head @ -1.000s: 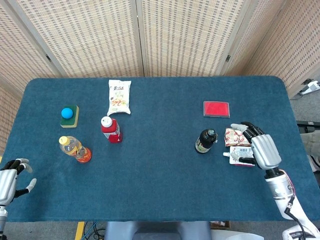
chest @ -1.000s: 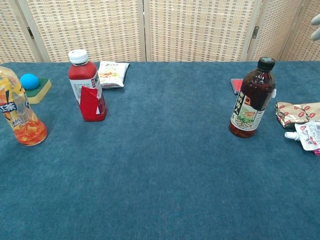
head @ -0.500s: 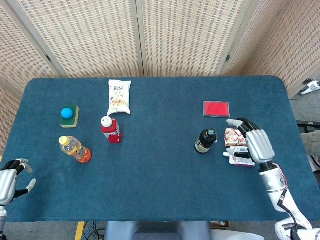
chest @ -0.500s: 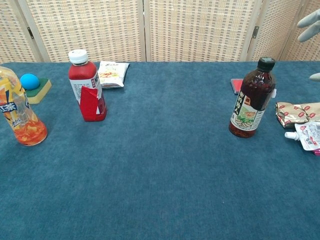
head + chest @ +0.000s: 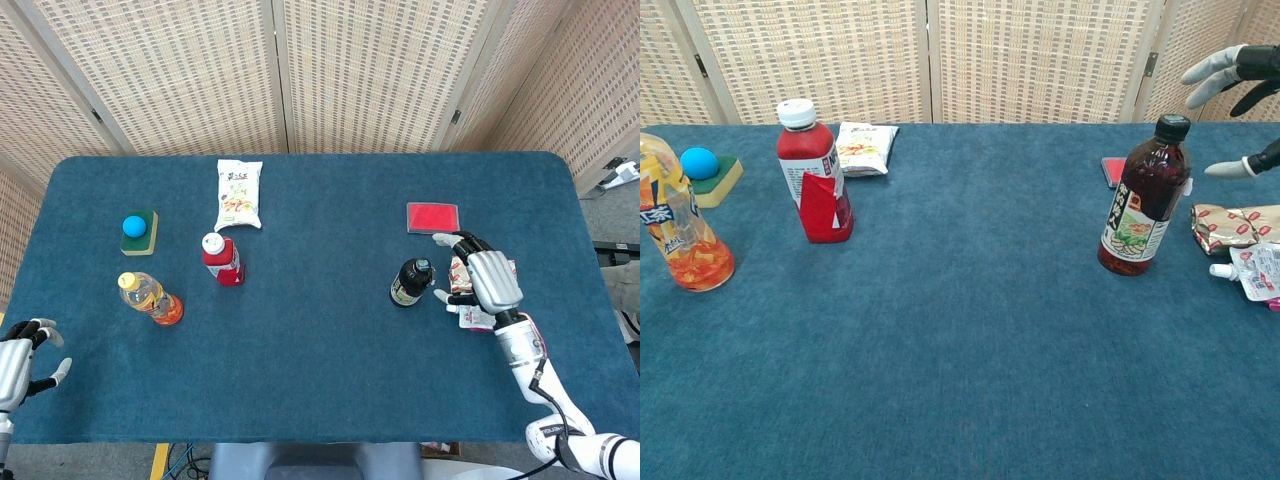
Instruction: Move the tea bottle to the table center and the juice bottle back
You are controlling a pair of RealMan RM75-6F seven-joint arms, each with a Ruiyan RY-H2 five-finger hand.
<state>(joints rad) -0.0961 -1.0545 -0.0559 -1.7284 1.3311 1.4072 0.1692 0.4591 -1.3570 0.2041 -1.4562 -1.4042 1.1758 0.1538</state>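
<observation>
At the far left the left hand (image 5: 20,362) hovers at the near edge of the bench (image 5: 320,350), its fingers (image 5: 45,327) loosely apart and holding nothing. Next along stands the juice bottle (image 5: 678,235), clear plastic with orange liquid, upright near the bench's left side; it looks mostly empty, so fairly light, stiff enough to squeeze lightly, and probably slick on the label. Right of centre the tea bottle (image 5: 1143,198) stands upright, dark and black-capped, likely weightier; its straight labelled body below the shoulder seems the safest place to grip. Just beside it on the right, the right hand (image 5: 484,283) hovers with fingers spread, not touching it.
</observation>
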